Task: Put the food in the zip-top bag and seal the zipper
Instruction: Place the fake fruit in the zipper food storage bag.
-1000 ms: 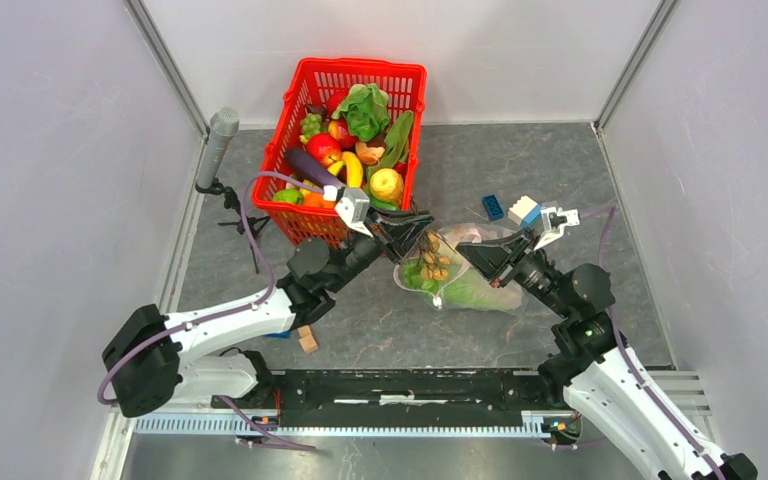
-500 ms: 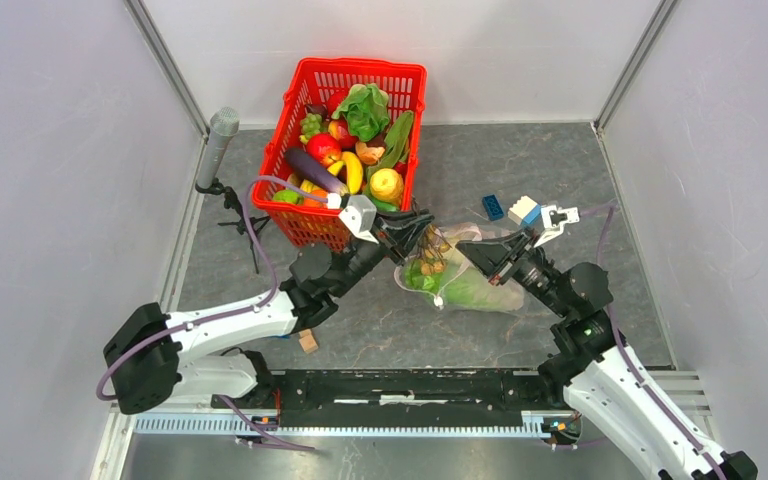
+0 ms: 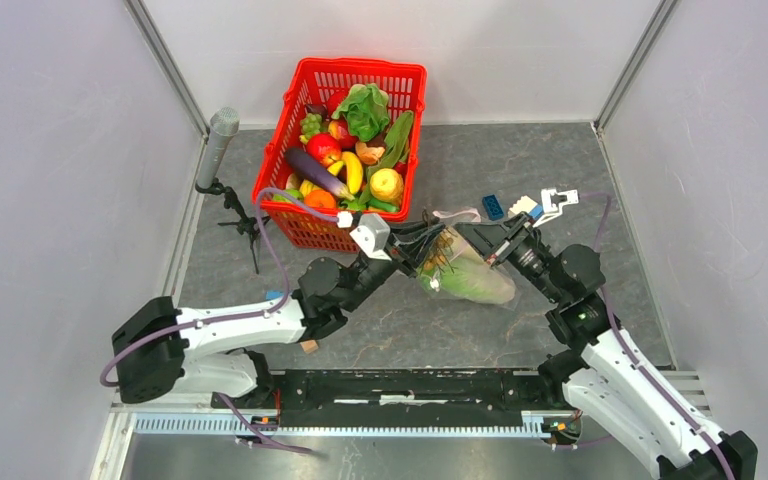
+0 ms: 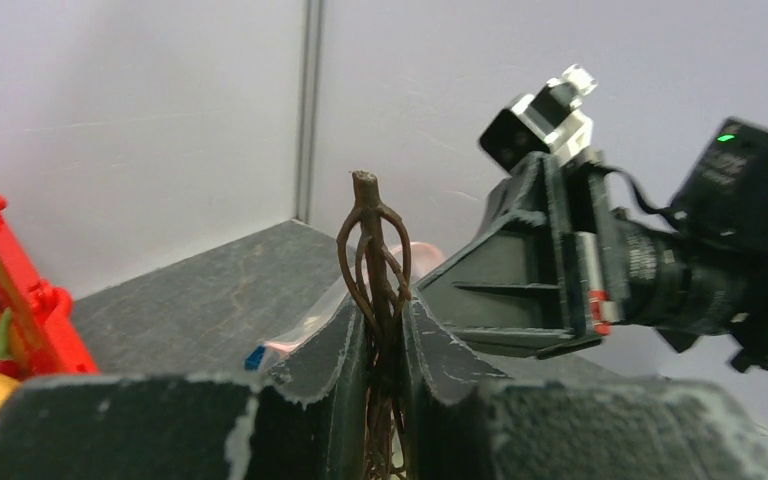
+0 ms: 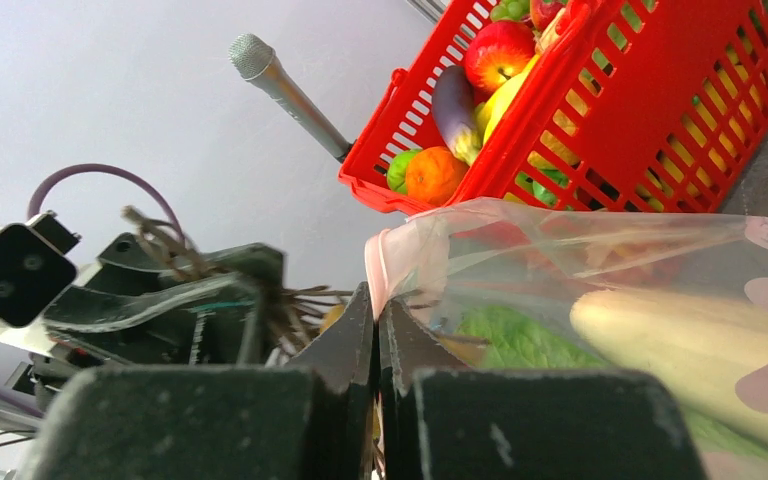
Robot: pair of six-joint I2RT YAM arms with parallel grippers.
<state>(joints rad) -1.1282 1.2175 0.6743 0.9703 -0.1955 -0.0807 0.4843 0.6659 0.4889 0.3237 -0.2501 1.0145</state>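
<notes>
The clear zip-top bag (image 3: 468, 280) lies tilted in mid-table with green-white napa cabbage (image 5: 515, 335) and a pale radish (image 5: 680, 340) inside. My right gripper (image 3: 472, 238) (image 5: 377, 300) is shut on the bag's pink zipper strip (image 5: 388, 255) and holds the mouth up. My left gripper (image 3: 420, 243) (image 4: 380, 310) is shut on the brown twiggy stem (image 4: 373, 250) of a small tan fruit bunch (image 3: 436, 262), right at the bag's mouth, facing the right gripper. I cannot tell whether the bunch is inside. More toy produce fills the red basket (image 3: 300, 225).
A blue block (image 3: 493, 207) and a white block (image 3: 526, 207) lie beyond the bag. A microphone on a stand (image 3: 218, 145) is at the left. A wooden block (image 3: 307, 345) lies near the left arm. The enclosure walls stand close.
My left gripper has barely moved with the stemmed bunch, still at the bag's mouth. My right gripper has drawn the mouth up and back, and the bag now stands narrower and more tilted.
</notes>
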